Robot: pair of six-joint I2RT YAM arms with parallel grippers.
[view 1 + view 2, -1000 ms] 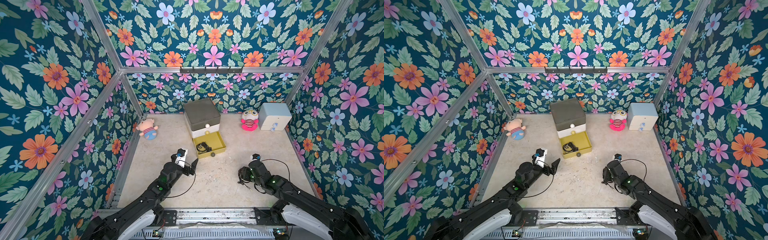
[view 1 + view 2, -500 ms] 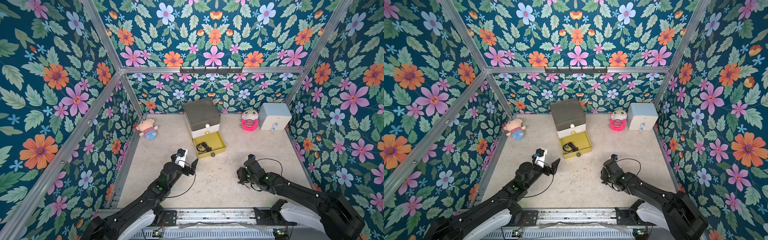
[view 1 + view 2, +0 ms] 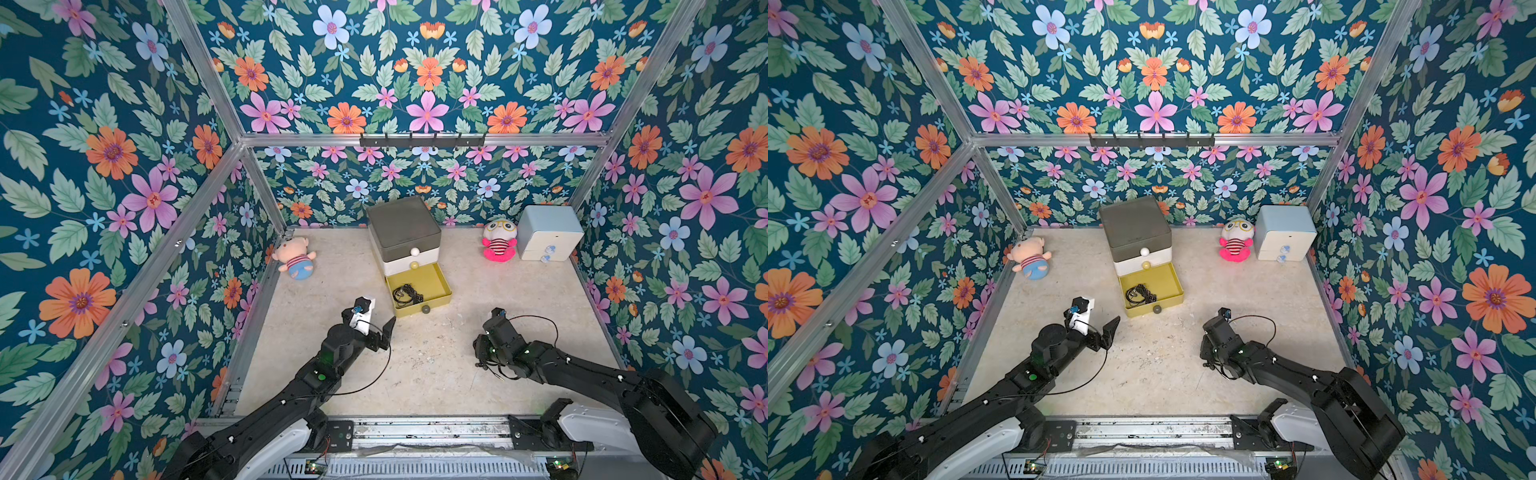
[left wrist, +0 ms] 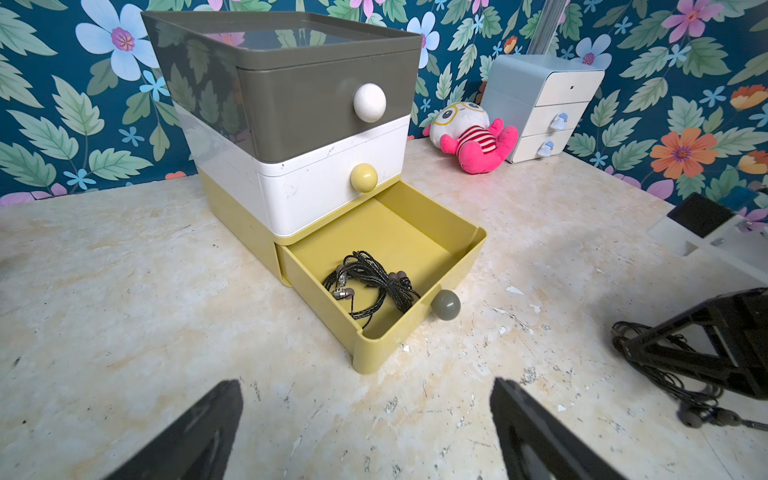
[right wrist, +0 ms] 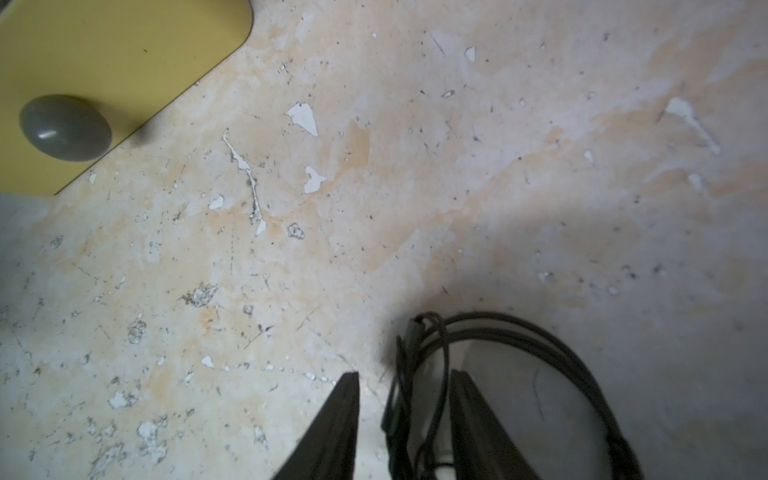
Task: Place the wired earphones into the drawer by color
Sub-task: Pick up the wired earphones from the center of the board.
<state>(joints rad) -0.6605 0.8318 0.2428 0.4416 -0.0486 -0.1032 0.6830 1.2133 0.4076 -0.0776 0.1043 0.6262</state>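
Note:
The drawer [image 3: 405, 232] chest stands at the back centre; its mustard-yellow bottom tier [image 4: 465, 266] is pulled out, and the grey and white tiers are closed. Black wired earphones [image 4: 370, 282] lie coiled inside it, seen in both top views [image 3: 1140, 294]. Another black coil of earphones [image 5: 519, 336] lies on the floor at the front right. My right gripper [image 5: 404, 374] is down over it, open: its fingers straddle some cords, and a gap shows beside one finger. Left of the open tier, my left gripper [image 4: 365, 382] is wide open and empty, facing the chest.
A pig plush [image 3: 295, 259] lies at the back left. A pink striped plush [image 3: 498, 243] leans by a pale blue chest [image 3: 548, 239] at the back right. Floral walls close in three sides. The open tier's grey knob [image 5: 64, 126] sticks out toward my right gripper.
My right gripper has dropped lower and nearer the floor over the black coil, and its fingers have narrowed around the cords. The left arm has stayed still.

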